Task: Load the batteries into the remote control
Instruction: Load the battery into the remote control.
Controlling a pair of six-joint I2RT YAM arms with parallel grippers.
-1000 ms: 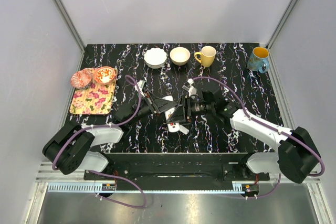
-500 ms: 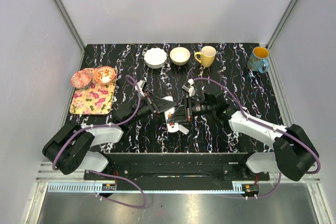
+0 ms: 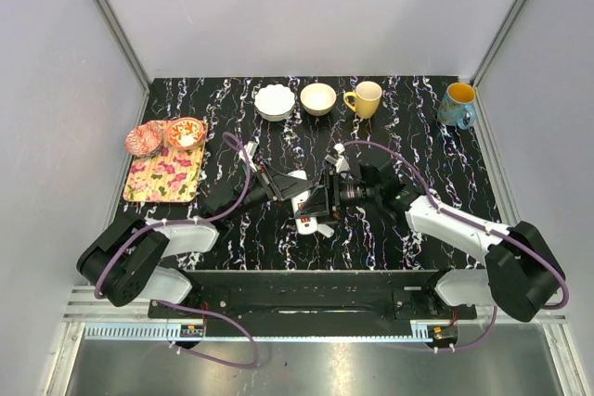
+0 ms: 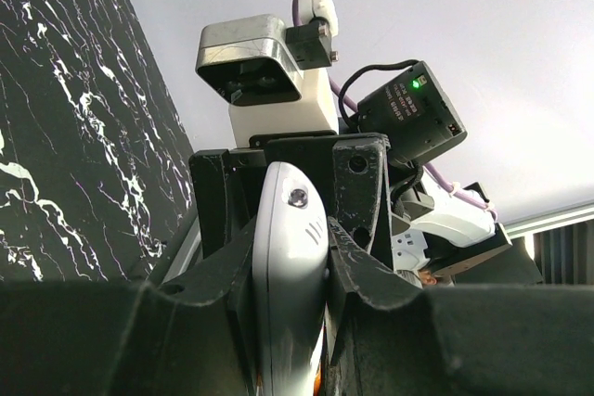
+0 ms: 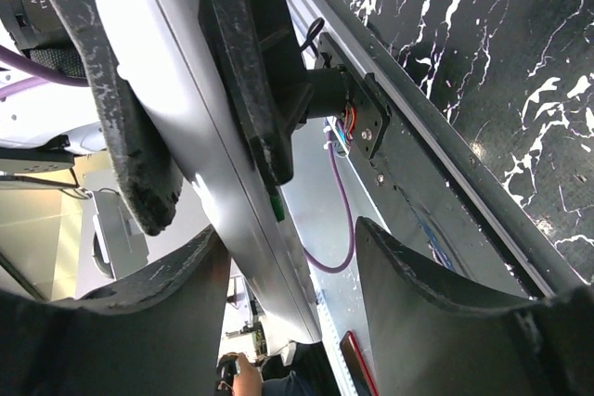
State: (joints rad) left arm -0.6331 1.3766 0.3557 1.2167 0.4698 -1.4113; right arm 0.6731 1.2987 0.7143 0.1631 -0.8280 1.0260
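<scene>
- Nearest in, the left gripper is clamped on the remote control, one dark finger pressed to each long side of the slim white bar.
- The remote is up off the black marbled table, in mid-air at the centre between the two arms, running straight away from the left wrist camera.
- At its far end, the right gripper comes in from the other side. Its fingers are spread wide, and the remote passes through the gap close to one finger, with daylight showing on the other side.
- On the table just below the meeting point lies a small white cover piece.
- Out left there's a floral tray, with a red bowl and an orange bowl at its far end.
- Along the back edge, left to right: a white bowl, a tan bowl, a yellow mug and, well apart at the right corner, a blue mug.
</scene>
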